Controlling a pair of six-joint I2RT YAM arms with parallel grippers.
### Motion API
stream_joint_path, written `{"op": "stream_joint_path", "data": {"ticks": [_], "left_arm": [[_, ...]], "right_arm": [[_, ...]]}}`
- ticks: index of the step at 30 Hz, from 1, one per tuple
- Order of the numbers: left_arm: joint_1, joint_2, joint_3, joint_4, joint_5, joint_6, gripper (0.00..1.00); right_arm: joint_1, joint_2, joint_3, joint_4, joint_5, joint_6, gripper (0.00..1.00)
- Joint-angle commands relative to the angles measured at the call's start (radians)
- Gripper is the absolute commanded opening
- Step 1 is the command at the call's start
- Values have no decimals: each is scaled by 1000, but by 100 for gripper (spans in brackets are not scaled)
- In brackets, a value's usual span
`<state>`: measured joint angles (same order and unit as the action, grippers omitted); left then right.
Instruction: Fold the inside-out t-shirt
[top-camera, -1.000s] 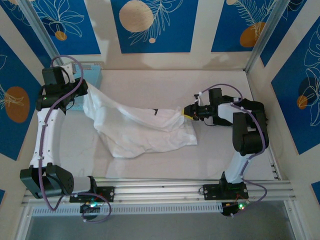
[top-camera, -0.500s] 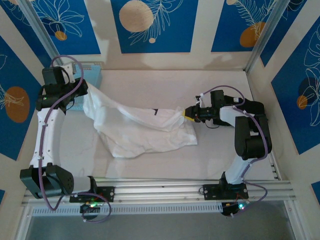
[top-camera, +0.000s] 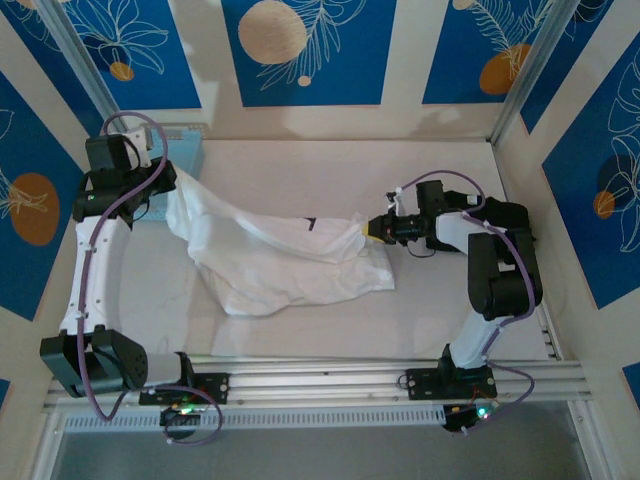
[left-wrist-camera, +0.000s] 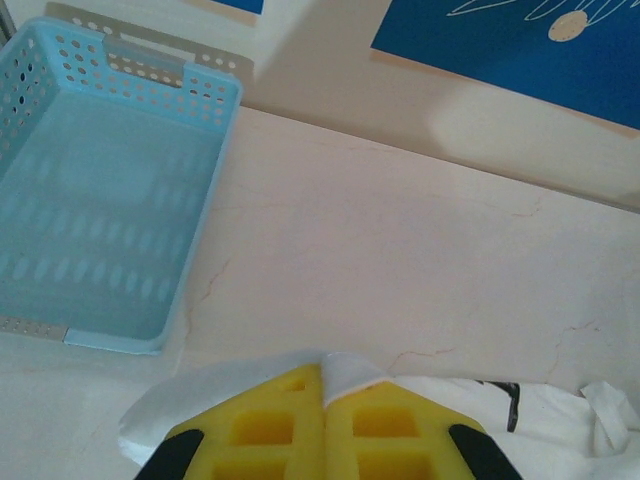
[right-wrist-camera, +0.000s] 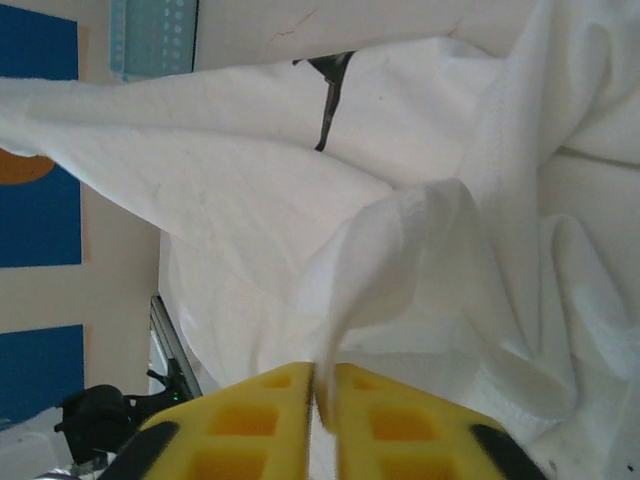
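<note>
The pale marbled tabletop (top-camera: 340, 170) lies bare along the far wall (top-camera: 310, 120) and in a strip between the rumpled white cotton t-shirt (top-camera: 280, 265) and the near aluminium rail (top-camera: 330, 380). The shirt spans the middle from left to right, and a light blue perforated plastic basket (left-wrist-camera: 100, 200) blocks the far left corner.

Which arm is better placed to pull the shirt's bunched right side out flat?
Probably right: the right gripper is shut on a shirt fold at that edge; the left gripper pinches the far left end.
</note>
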<state>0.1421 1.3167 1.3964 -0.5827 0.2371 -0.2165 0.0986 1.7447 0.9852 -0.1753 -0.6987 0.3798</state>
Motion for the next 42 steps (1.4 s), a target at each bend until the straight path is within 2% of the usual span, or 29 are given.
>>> {"op": "stream_joint_path", "data": {"ticks": [1, 4, 10, 14, 19, 23, 27, 31, 35, 42], "left_arm": [[16, -27, -5, 25, 28, 17, 0], [16, -46, 5, 21, 48, 0, 0], [15, -223, 42, 62, 92, -87, 0], [16, -335, 162, 42, 39, -107, 0], [15, -372, 402, 2, -76, -91, 0], [16, -305, 629, -86, -95, -70, 0], [16, -275, 728, -85, -117, -63, 0], [16, -191, 708, -80, -65, -83, 0], [15, -75, 628, -34, -68, -75, 0], [5, 83, 592, 4, -38, -73, 0]], "right_arm": [[-8, -26, 12, -11, 1, -13, 2], [-45, -122, 11, -12, -13, 5, 0], [-128, -495, 82, -123, 40, 16, 0], [-172, -717, 216, -269, 157, -17, 0], [-204, -865, 426, -386, 296, -47, 0], [-206, -897, 597, -459, 357, -81, 0], [-207, -905, 706, -483, 395, -102, 0], [-205, -869, 692, -428, 392, -79, 0], [-202, -761, 617, -342, 362, -51, 0], [-196, -563, 577, -236, 359, -63, 0]]}}
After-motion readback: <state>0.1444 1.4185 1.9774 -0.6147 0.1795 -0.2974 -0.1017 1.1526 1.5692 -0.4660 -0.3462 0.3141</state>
